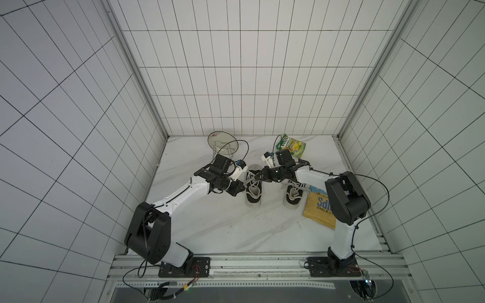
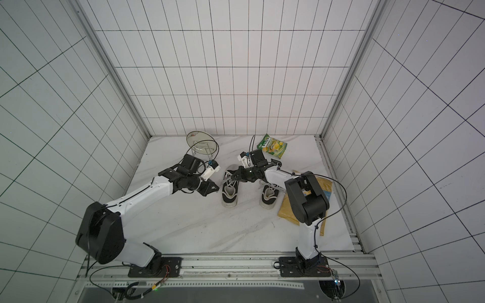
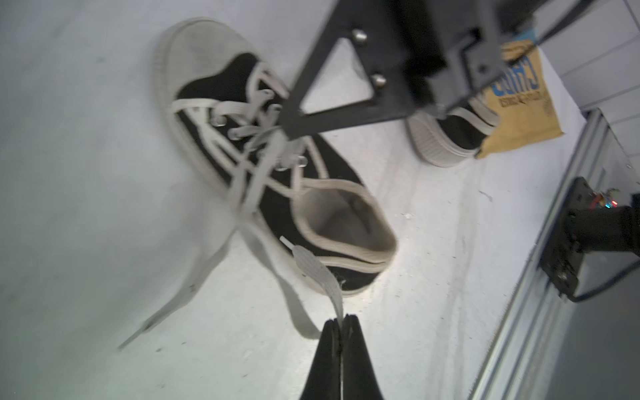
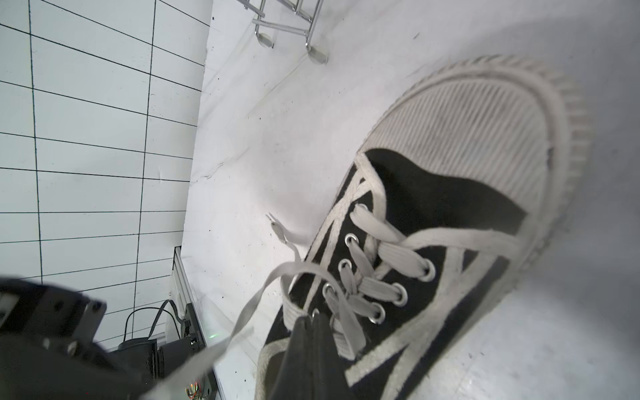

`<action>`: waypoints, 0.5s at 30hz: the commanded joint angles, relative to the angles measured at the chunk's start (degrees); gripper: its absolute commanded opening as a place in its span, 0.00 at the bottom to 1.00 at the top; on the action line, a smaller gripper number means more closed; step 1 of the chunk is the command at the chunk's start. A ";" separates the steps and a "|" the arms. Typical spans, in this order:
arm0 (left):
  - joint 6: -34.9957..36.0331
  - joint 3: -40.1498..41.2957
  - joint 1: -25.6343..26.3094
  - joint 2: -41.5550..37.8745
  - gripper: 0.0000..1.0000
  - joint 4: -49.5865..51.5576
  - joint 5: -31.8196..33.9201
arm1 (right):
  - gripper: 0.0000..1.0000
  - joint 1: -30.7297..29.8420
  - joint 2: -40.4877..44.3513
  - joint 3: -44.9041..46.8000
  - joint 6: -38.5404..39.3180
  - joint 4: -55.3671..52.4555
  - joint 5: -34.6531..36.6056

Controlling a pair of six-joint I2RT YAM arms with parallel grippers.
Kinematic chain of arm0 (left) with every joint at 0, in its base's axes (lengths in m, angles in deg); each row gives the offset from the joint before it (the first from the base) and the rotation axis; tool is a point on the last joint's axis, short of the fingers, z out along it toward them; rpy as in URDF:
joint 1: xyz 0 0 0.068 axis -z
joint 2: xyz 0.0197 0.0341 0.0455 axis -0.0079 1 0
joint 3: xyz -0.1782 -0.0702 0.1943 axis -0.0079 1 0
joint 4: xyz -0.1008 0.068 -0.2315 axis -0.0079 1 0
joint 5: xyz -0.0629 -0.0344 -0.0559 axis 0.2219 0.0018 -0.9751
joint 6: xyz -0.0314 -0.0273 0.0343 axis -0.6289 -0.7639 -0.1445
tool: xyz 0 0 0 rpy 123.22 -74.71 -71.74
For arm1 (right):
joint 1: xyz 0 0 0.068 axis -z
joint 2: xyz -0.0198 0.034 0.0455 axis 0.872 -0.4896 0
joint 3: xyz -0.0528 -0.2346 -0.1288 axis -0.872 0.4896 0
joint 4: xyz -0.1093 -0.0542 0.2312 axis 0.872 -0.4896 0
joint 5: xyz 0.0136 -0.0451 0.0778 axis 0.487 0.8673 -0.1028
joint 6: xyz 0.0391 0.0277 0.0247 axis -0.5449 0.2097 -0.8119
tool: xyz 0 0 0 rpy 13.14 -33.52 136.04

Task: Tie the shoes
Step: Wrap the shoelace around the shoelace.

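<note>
Both shoes stand side by side mid-worktop (image 1: 210,225), toes to the back wall: left shoe (image 1: 253,195), right shoe (image 1: 293,198), laces untied. The left gripper (image 3: 341,317) is clamped on 1 free lace (image 3: 317,272) of the left shoe, short of its tip. The right gripper (image 4: 311,318) is closed at that shoe's top eyelets; whether it pinches lace cannot be told. Assessment: lace flat, limp, light; grip across its flat faces. The shoe is light and likely to skid under pull.

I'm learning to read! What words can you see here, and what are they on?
"IPS": big blue letters on the yellow bag, start hidden behind the right arm.
"COOKED": small print beside them.
Green bag: lettering too blurred to read.
</note>
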 commanded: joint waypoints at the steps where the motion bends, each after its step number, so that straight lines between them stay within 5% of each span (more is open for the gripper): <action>1: 1.09 -2.40 5.43 0.48 0.00 -2.17 -3.66 | 0.00 0.55 -0.53 -2.62 1.53 -1.09 -1.13; 8: 3.35 -12.38 13.23 12.78 0.01 -0.80 -4.65 | 0.00 0.87 -1.43 -3.22 1.84 -1.28 -1.69; 12: 1.68 -12.24 12.84 12.71 0.45 -2.66 -2.63 | 0.00 1.03 -1.52 -3.09 2.28 -1.21 -2.21; 15: -0.23 -9.46 9.68 9.64 0.61 -5.21 -4.40 | 0.00 1.12 -1.69 -3.26 2.97 -1.19 -3.07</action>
